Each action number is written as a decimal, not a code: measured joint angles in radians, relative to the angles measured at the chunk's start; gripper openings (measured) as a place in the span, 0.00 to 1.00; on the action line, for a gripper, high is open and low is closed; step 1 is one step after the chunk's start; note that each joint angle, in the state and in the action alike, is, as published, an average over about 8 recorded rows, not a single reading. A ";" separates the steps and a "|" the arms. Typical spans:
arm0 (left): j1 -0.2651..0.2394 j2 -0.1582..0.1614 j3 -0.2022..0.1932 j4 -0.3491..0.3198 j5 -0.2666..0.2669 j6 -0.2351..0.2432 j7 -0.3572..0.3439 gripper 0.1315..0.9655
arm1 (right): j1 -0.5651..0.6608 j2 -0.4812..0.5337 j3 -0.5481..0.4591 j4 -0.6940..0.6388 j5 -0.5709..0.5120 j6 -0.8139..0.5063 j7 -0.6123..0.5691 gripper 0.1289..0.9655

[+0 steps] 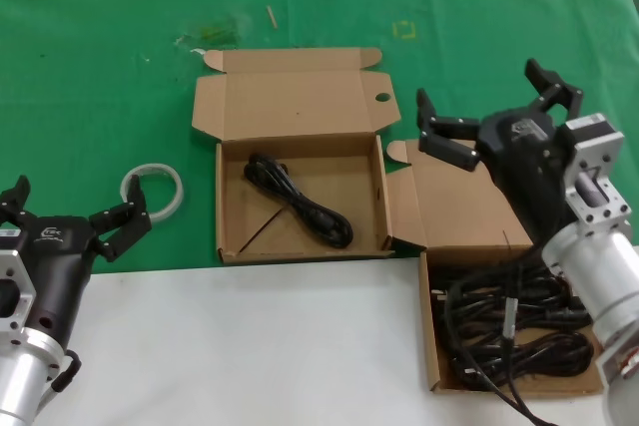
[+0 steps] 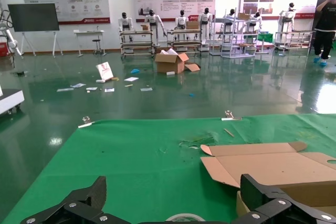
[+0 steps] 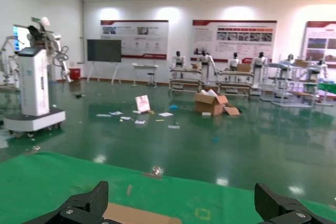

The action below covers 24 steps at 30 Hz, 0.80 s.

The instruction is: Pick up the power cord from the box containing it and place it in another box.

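The power cord [image 1: 300, 202], a slim black hank, lies on the plain floor of the other box [image 1: 232, 197] in the middle of the green cloth. The box with the heap of many black cords [image 1: 429, 336] stands at the front right, its lid [image 1: 454, 207] open towards the back. My right gripper [image 1: 484, 97] is open and empty, raised above that lid; in the right wrist view its jaws [image 3: 181, 203] stand wide apart. My left gripper [image 1: 75, 197] is open and empty at the front left; its jaws also show wide apart in the left wrist view [image 2: 176, 192].
A white tape ring [image 1: 153, 190] lies on the cloth just beyond my left gripper, also showing in the left wrist view [image 2: 184, 217]. The middle box's lid [image 1: 290, 97] is folded back. A white table surface [image 1: 250, 346] runs along the front.
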State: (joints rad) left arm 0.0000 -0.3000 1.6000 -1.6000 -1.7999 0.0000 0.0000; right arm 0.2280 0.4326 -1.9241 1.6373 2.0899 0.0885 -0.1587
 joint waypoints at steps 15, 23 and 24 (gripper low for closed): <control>0.000 0.000 0.000 0.000 0.000 0.000 0.000 0.99 | -0.119 -0.069 0.169 -0.019 -0.152 -0.046 0.083 1.00; 0.000 0.000 0.000 0.000 0.000 0.000 0.000 1.00 | -0.182 -0.106 0.258 -0.030 -0.231 -0.071 0.126 1.00; 0.000 0.000 0.000 0.000 0.000 0.000 0.000 1.00 | -0.188 -0.109 0.267 -0.031 -0.239 -0.073 0.131 1.00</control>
State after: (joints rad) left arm 0.0000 -0.3000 1.6000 -1.6000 -1.8001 0.0000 0.0000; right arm 0.0400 0.3232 -1.6568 1.6065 1.8509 0.0155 -0.0278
